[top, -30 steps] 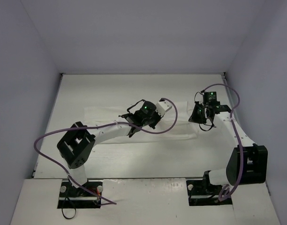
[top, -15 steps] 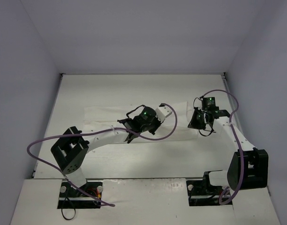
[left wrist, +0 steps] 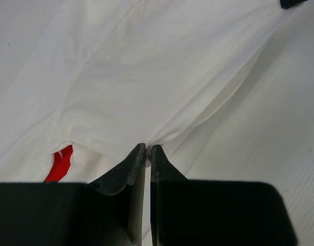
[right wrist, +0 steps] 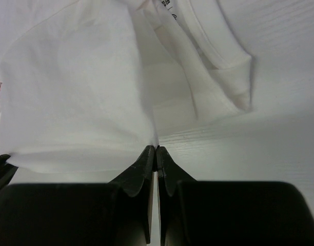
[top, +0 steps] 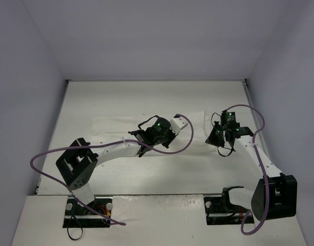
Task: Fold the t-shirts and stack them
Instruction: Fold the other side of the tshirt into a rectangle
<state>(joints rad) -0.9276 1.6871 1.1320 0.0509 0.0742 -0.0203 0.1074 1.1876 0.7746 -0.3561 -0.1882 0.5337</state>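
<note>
Arms, from above: left arm (top: 113,147) and right arm (top: 252,154) had been pulled slightly nearer over the t-shirt (top: 112,128) on the counter (top: 146,97), so a fold was likely begun. Left wrist: left jaws were clenched on its edge. Right wrist: right jaws likewise.

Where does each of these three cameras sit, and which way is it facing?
Top external: above and behind, looking down on the table; left arm and right arm show.
Left wrist: on the left arm, looking past the left pincer, shut on the t-shirt.
Right wrist: on the right arm, past the right pincer, shut near the collar.
Shared: all show the t-shirt.
</note>
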